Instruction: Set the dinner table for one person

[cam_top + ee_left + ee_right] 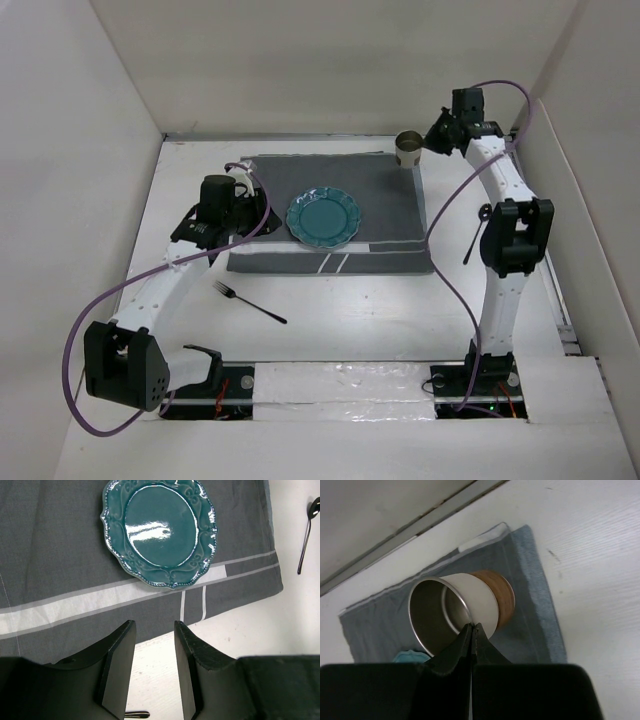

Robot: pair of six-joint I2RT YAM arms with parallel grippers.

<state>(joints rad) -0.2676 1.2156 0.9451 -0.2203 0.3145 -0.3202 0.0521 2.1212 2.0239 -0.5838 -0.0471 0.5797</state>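
right wrist view: right gripper (471, 626) has its fingers pressed together at the near rim of a metal cup (470, 605), which hangs in the air above the placemat's (530, 580) far right corner on the white dinner table (380, 310). they pinch the rim. left gripper (154, 625) hangs half open and empty near the teal plate (160, 530). best to set the cup down on the placemat, keeping it upright.

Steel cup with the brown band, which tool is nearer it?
Right: the right tool is at the steel cup's rim, the left tool at the grey striped placemat's opposite side.
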